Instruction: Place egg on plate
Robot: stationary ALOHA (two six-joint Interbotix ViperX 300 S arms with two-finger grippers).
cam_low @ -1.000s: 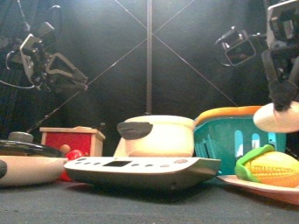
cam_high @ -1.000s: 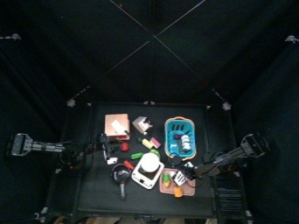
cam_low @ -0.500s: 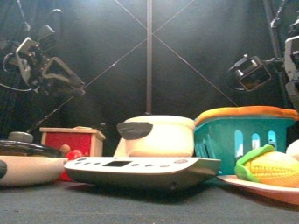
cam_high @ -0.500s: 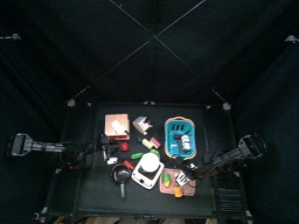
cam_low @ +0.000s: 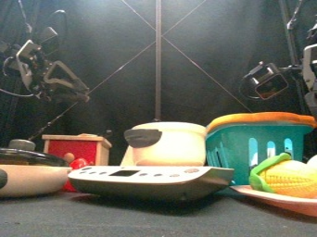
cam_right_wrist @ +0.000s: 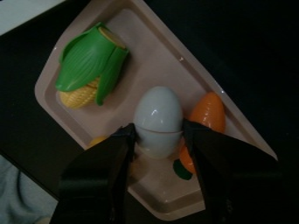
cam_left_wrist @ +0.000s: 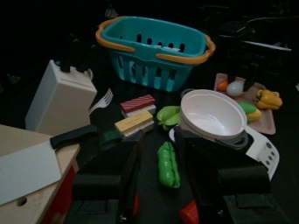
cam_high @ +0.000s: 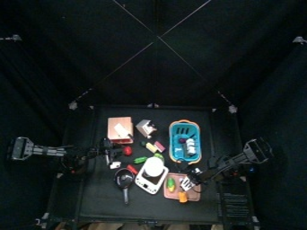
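So, egg (cam_right_wrist: 158, 109): sits on the plate (cam_right_wrist: 216, 74) near the tabletop's front edge, toward the right corner, with a corn cob (cam_right_wrist: 87, 63) and a carrot (cam_right_wrist: 207, 114) for neighbours.
Right gripper (cam_right_wrist: 162, 142): fingers spread apart, one on each side of the egg's lower half. Can't tell whether they touch it.
Left gripper (cam_left_wrist: 167, 162): fingers apart too, holding nothing, hanging over the left side of the tabletop.
Egg feel: looks like a smooth, hard, glossy toy, so probably light and stiff but slippery, and keen to roll.
Where to grab: low across the widest part of the belly, not the narrow tip, where it would likely squirt out.
Squeeze: gentle should do, since it doesn't look crushable.
Writing: none readable. The white appliance (cam_low: 148, 176) has marks on its front panel, but they're too small to make out.
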